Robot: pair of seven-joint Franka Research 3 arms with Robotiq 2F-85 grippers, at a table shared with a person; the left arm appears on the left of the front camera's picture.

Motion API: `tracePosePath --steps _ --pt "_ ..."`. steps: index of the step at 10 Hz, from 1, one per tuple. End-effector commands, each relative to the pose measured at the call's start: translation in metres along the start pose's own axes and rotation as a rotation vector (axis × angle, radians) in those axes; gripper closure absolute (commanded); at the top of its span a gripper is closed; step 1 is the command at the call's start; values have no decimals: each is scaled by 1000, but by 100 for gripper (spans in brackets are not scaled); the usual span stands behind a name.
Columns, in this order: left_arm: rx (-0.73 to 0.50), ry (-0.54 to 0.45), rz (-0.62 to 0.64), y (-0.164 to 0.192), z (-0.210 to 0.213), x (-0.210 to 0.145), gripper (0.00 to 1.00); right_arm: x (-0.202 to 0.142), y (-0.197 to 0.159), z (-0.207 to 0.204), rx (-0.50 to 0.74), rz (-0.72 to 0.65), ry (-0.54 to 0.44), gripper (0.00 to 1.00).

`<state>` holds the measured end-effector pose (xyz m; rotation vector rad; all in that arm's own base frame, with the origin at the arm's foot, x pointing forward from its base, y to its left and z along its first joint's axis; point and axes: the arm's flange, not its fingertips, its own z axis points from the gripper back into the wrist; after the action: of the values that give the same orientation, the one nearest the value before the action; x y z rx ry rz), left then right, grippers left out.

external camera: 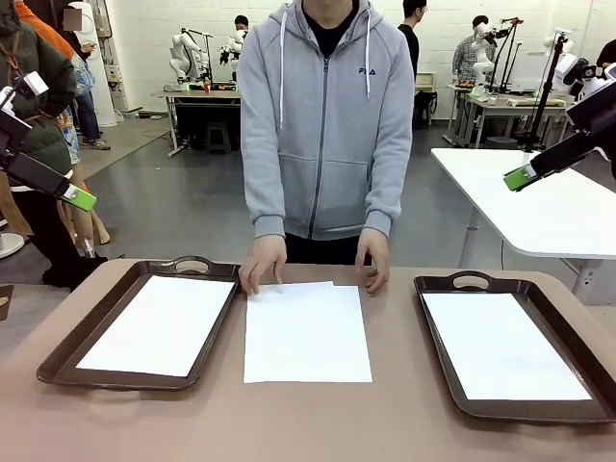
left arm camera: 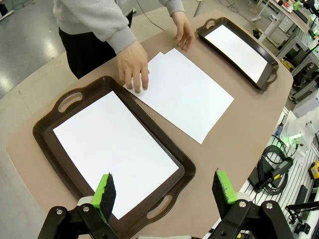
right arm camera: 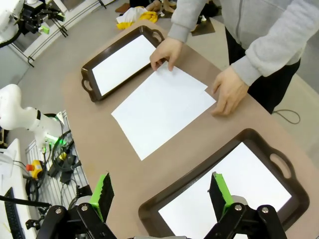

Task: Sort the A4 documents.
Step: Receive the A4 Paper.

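Observation:
A small stack of A4 documents (external camera: 306, 332) lies at the table's middle, and a second sheet's corner peeks out under the top one (left arm camera: 187, 94). The person's hands (external camera: 262, 262) rest on the stack's far edge. One white sheet (external camera: 159, 325) lies in the left dark brown tray (external camera: 67, 351); another sheet (external camera: 500, 345) lies in the right tray (external camera: 438, 332). My left gripper (left arm camera: 164, 191) hangs open high above the left tray. My right gripper (right arm camera: 162, 191) hangs open high above the right tray (right arm camera: 199, 179). In the front view, a green pad (external camera: 79, 198) of the left gripper shows at the left edge and one of the right gripper (external camera: 520, 176) at the right edge.
The person in a grey hoodie (external camera: 322, 115) stands at the table's far side. Brown tabletop (external camera: 395, 414) shows between the trays and along the near edge. A white table (external camera: 539, 207) stands behind at the right. Cables and equipment (left arm camera: 274, 164) lie off the table's side.

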<state>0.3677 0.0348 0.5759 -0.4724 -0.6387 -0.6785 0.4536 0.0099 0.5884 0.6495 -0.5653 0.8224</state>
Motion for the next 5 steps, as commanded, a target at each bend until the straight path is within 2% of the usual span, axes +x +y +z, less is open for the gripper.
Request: tracePosePath --steps 1,5 --pt "5 2 1 -1 0 0 0 1 1 0 -3 4 -2 0" --pt "5 2 1 -1 0 0 0 1 1 0 -3 4 -2 0"
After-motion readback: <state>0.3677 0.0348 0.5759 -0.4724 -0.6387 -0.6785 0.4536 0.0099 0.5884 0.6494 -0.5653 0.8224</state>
